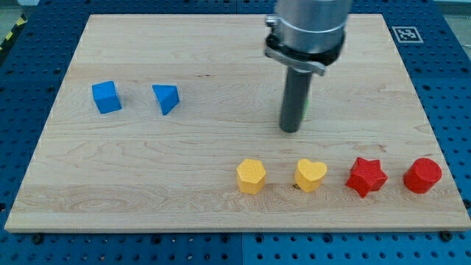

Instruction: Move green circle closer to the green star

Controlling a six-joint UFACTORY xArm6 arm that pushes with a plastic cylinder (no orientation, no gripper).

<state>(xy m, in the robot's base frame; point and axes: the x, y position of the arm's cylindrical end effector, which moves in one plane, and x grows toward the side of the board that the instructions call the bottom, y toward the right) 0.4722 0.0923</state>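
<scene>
My tip [291, 129] rests on the wooden board [221, 59], right of centre. A thin sliver of green [305, 112] shows just past the rod's right edge. It is a green block almost wholly hidden behind the rod, and its shape cannot be made out. No other green block is visible, so I cannot tell the green circle from the green star or where the second one lies.
A blue cube [107, 96] and a blue triangle [166, 98] sit at the view's left. Along the view's bottom stand a yellow hexagon [251, 176], a yellow heart [310, 175], a red star [366, 177] and a red circle [422, 175].
</scene>
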